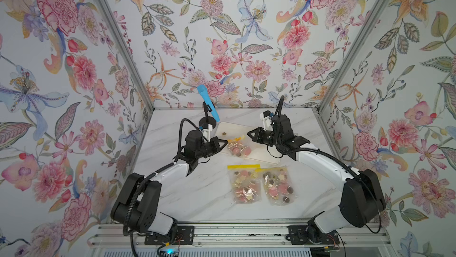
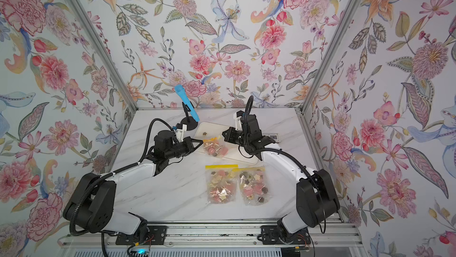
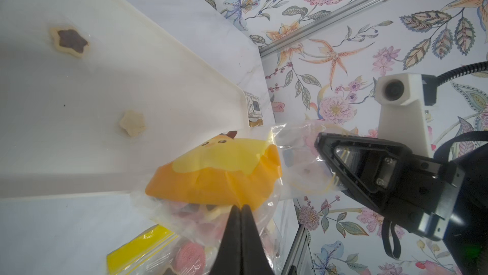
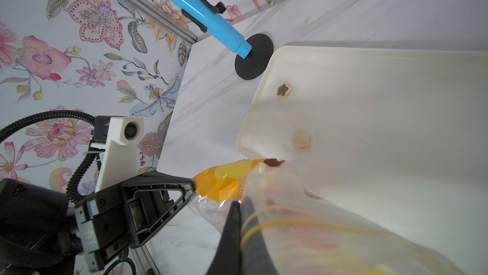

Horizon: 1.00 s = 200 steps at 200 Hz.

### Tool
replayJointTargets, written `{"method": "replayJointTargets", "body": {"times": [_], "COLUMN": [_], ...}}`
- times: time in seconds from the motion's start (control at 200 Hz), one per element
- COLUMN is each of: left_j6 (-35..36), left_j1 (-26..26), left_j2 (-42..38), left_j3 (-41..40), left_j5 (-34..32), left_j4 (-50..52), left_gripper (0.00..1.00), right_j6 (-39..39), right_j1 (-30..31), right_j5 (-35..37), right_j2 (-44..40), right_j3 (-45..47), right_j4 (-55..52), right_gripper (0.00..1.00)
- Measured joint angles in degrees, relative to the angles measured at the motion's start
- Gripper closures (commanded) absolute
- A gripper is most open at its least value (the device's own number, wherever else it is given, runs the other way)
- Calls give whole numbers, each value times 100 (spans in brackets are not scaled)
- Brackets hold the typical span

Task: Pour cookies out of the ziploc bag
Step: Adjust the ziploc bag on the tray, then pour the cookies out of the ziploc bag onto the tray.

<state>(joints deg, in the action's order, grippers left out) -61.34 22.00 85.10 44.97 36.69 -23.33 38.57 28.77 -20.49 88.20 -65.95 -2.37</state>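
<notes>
**Desk:** Where is the ziploc bag (image 1: 236, 147)?

**Photographer:** Held up between both arms over the left end of the white tray (image 1: 262, 155), which sits toward the back edge of the bench (image 1: 197, 194). Most of the cookies (image 1: 236, 150) are bunched inside it, pink rounds among them.

**Desk:** And the claws?

**Photographer:** The left claw (image 3: 240, 208) is pressed together on the orange edge of the bag's orange-and-yellow printed panel. The right claw (image 4: 240, 204) is also together, pinching the film beside the yellow zip lines.

**Desk:** Anything on the tray?

**Photographer:** A dark-centred star (image 3: 70, 40) and a plain beige star (image 3: 132, 123), lying apart on the tray floor.

**Desk:** Elsewhere?

**Photographer:** A second filled bag (image 1: 243, 185) and a third filled bag (image 1: 277, 185) lie flat, side by side, nearer the bench's front edge. A blue microphone (image 1: 208, 102) on a black stand is at the back edge.
</notes>
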Motion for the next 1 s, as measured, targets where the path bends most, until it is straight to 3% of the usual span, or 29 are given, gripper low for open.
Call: {"method": "replayJointTargets", "body": {"times": [0.46, 0.746, 1.001], "left_j6": [741, 1154, 1370], "left_j1": [-168, 107, 256], "left_j2": [1088, 1681, 1919], "left_j3": [1537, 2223, 2850], "left_j5": [-310, -743, -890], "left_j4": [730, 999, 1292], "left_gripper": [100, 100, 100], "right_j6": [-39, 144, 328], "right_j1": [-542, -887, -1139], "right_j5": [-490, -802, -957], "right_j2": [848, 1469, 1792], "right_j3": [-11, 667, 951], "right_j4": [828, 2050, 2527], "right_gripper": [100, 100, 100]}}
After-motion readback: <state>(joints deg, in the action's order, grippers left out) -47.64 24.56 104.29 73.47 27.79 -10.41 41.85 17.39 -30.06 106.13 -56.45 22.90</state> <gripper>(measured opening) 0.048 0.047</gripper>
